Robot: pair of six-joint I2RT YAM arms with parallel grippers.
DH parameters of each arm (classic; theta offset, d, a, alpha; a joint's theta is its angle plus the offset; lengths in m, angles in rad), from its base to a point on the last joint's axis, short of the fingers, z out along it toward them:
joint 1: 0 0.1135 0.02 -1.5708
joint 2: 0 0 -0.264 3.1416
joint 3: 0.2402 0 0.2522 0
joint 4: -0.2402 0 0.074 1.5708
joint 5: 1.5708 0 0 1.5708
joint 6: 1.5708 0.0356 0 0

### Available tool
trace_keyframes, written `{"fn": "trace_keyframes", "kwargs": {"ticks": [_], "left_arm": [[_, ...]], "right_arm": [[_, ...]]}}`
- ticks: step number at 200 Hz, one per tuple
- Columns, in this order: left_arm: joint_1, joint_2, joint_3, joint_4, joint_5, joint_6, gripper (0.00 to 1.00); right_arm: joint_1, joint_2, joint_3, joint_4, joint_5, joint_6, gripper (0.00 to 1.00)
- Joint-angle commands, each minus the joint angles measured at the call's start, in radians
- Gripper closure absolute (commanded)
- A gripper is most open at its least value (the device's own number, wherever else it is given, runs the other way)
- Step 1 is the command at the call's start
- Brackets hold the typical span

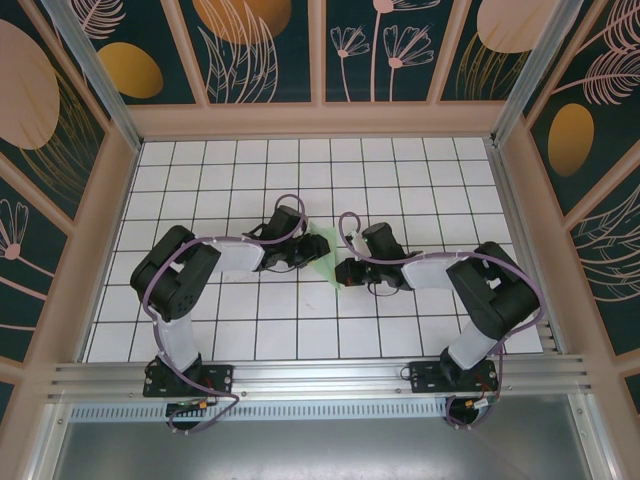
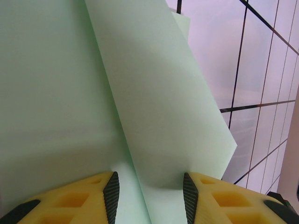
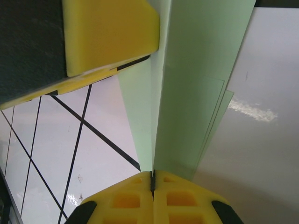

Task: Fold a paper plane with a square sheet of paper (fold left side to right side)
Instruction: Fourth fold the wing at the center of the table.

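Two black arms meet at the middle of the white grid-tiled table (image 1: 400,180). The thin pale mint-green paper sheet (image 1: 322,250) lies between their tips, narrowed by creases into overlapping layers. The right gripper (image 3: 153,179) has its yellow fingers pressed tight together. The sheet's long crease runs straight into the seam between them, so it looks to be pinching the paper at one end. The left gripper (image 2: 149,196) stands with its jaws spread and its black pads (image 2: 111,196) apart. A raised flap of the sheet runs up through the gap, and neither pad appears to squeeze it. The step in hand seems to be laying this left flap over to the right along the crease. To do it well, the right pinch should act as the anchor, so the sheet cannot slide on the smooth tiles or the crease wander. The left fingers should take the flap close to its free edge rather than mid-panel, where thin paper buckles. They should carry it over in a low arc and line its edge up with the layer beneath before any pressing. Flattening is best started at the pinned end and run outward along the fold, which avoids trapping a wrinkle.
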Motion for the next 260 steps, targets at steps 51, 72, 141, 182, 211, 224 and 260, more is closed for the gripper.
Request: {"fn": "trace_keyframes", "kwargs": {"ticks": [51, 72, 141, 182, 211, 224, 260], "left_arm": [[-0.007, 0.042, 0.018, -0.065, -0.044, 0.010, 0.56], [-0.009, 0.048, 0.019, -0.079, -0.057, 0.012, 0.56], [-0.011, 0.049, 0.016, -0.091, -0.066, 0.018, 0.55], [-0.011, 0.042, 0.014, -0.092, -0.068, 0.018, 0.56], [-0.013, 0.042, 0.014, -0.094, -0.068, 0.018, 0.56], [-0.012, 0.042, 0.014, -0.095, -0.070, 0.018, 0.56], [-0.013, 0.043, 0.014, -0.097, -0.071, 0.019, 0.56]], "right_arm": [[-0.013, 0.010, -0.011, 0.032, -0.037, 0.019, 0.90], [-0.014, 0.006, -0.010, 0.029, -0.037, 0.020, 0.88], [-0.052, -0.092, 0.013, -0.042, -0.032, 0.002, 0.70], [-0.141, -0.096, 0.041, -0.001, -0.123, 0.026, 0.65], [-0.168, -0.017, 0.092, 0.037, -0.177, 0.042, 0.65], [-0.172, 0.018, 0.117, 0.055, -0.202, 0.052, 0.67], [-0.173, 0.095, 0.171, 0.060, -0.221, 0.059, 0.68]]}}
